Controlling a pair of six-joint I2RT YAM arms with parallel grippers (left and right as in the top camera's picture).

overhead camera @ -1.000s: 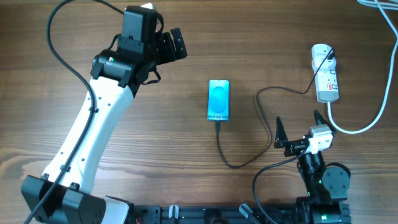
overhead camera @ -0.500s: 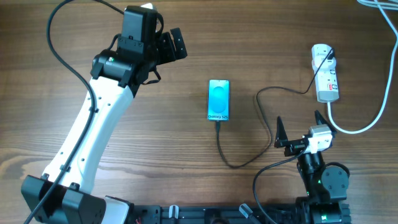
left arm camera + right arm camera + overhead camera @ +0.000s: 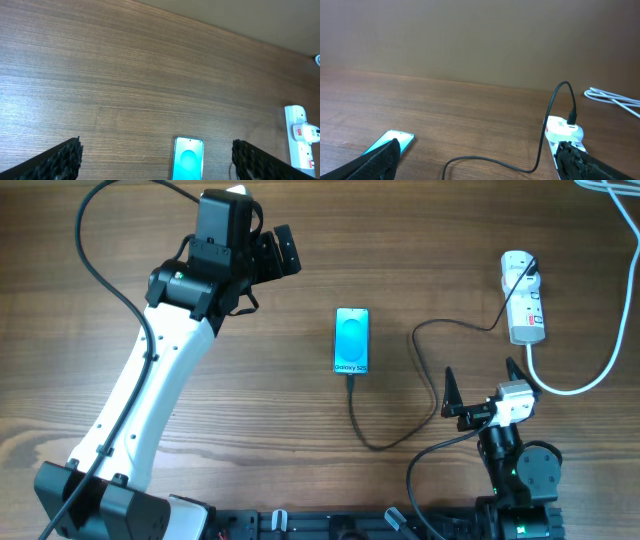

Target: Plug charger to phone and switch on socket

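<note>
The phone (image 3: 351,340) lies flat mid-table with its cyan screen up. The thin black charger cable (image 3: 375,442) runs from the phone's near end, loops right and goes up to a plug in the white socket (image 3: 524,302) at the right. My left gripper (image 3: 283,252) is open and empty, well to the phone's upper left. In the left wrist view (image 3: 155,162) the phone (image 3: 189,159) lies between its fingers, far below. My right gripper (image 3: 482,385) is open and empty, below the socket. The right wrist view (image 3: 480,167) shows phone (image 3: 395,140), cable (image 3: 495,160) and socket (image 3: 563,131).
The socket's thick white lead (image 3: 585,385) curves off to the right and up along the table's right edge; it also shows in the right wrist view (image 3: 615,97). The left arm's white body (image 3: 150,400) spans the left side. The socket shows at the left wrist view's right edge (image 3: 299,142).
</note>
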